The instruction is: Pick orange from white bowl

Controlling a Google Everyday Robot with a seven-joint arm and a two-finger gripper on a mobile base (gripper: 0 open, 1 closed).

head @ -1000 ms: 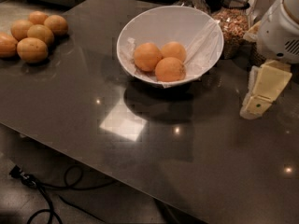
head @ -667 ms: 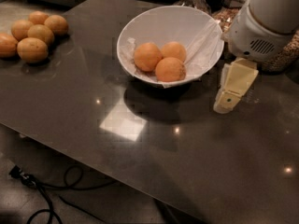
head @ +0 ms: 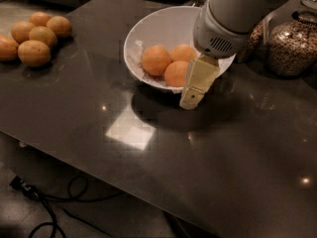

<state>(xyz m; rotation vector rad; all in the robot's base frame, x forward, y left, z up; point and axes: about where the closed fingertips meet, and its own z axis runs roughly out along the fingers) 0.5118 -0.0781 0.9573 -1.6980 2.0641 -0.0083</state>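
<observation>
Three round oranges lie in the white bowl [head: 136, 38] at the table's far middle: one on the left [head: 155, 60], one at the back [head: 182, 52], one at the front [head: 176, 74]. My gripper [head: 194, 94] is cream-coloured and hangs from the large white arm [head: 230, 14]. It points down over the bowl's front right rim, just right of the front orange, and holds nothing that I can see. The arm hides the right part of the bowl.
A heap of duller, yellower fruits [head: 34, 36] lies at the far left of the dark table [head: 99, 113]. Glass jars of grain [head: 293, 42] stand at the far right, behind the arm. The table's near edge runs diagonally; a black cable [head: 47, 202] lies on the floor below.
The arm and gripper have moved left, from the table right of the bowl to over the bowl's front right rim. The oranges and bowl have not moved.
</observation>
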